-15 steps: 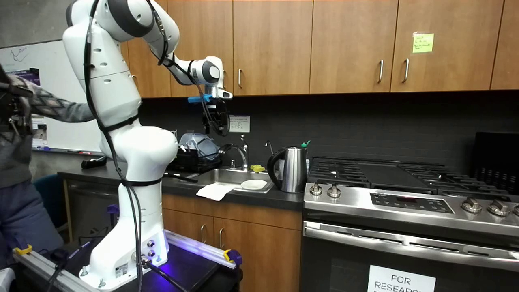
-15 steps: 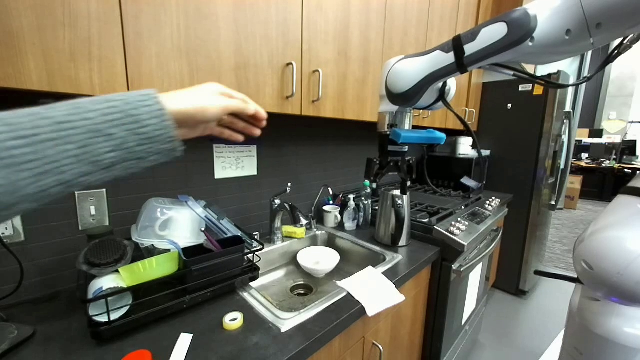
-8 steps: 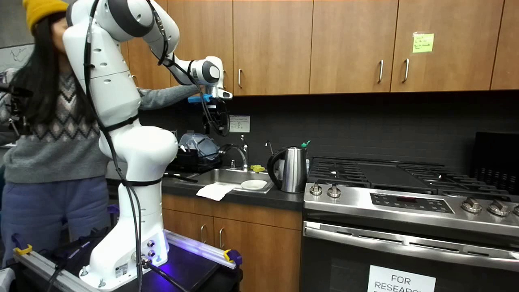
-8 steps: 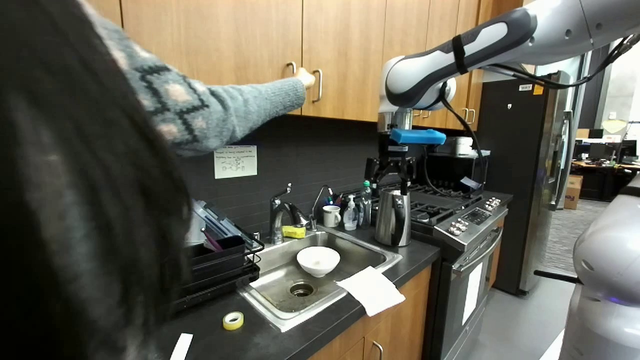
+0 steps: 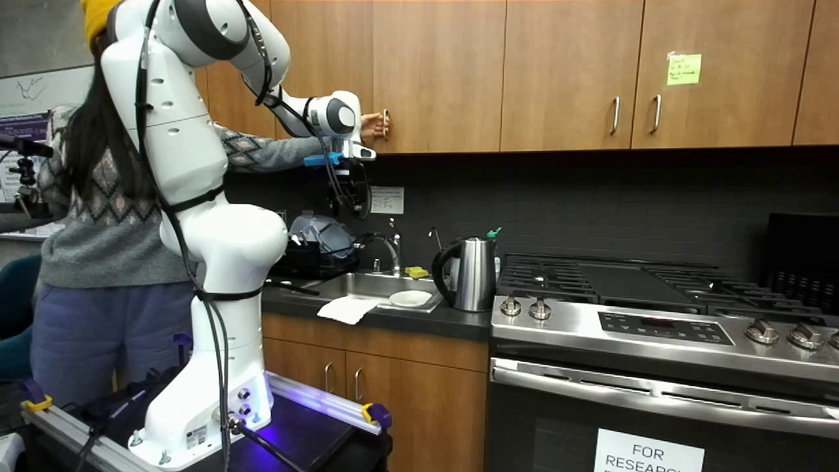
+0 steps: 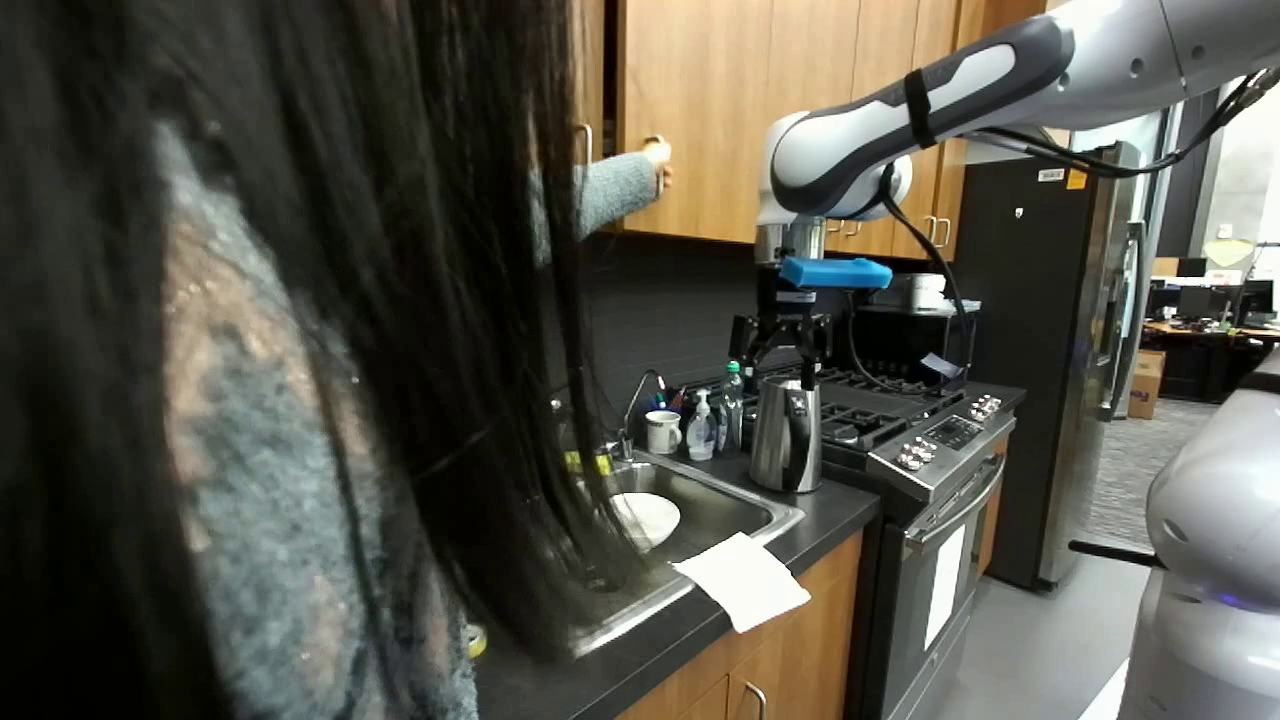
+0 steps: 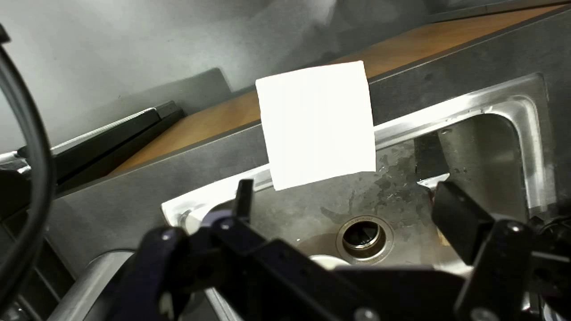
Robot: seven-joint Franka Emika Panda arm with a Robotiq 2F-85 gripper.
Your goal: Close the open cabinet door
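Wrist view: the jaws stand spread, holding nothing, aimed down over the sink (image 7: 424,121). The cabinet door (image 5: 439,72) lies above them, far and to the right in an exterior view. Its long axis is upright; it looks slightly ajar, though the gap is hard to judge. A person's hand (image 5: 375,126) is nearer, at its handle (image 5: 385,122); the jaws must likely rise.
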